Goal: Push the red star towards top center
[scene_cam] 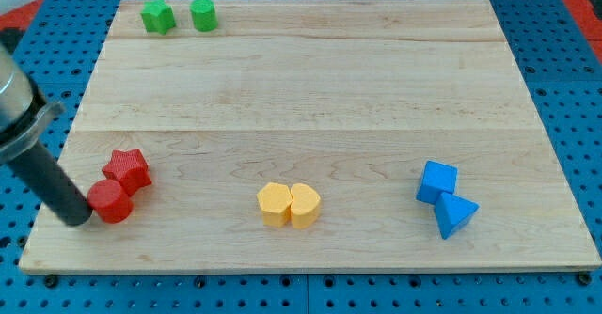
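The red star (128, 170) lies at the lower left of the wooden board (310, 88). A red round block (111, 202) touches its lower left side. My tip (75, 219) is at the view's lower left, right against the left side of the red round block, below and left of the star. The dark rod slants up to the view's left edge.
A green star-like block (158, 16) and a green round block (204, 15) sit at the top left. Two yellow blocks (289, 204) touch at bottom centre. A blue cube (437, 181) and a blue triangular block (455, 214) sit at the lower right.
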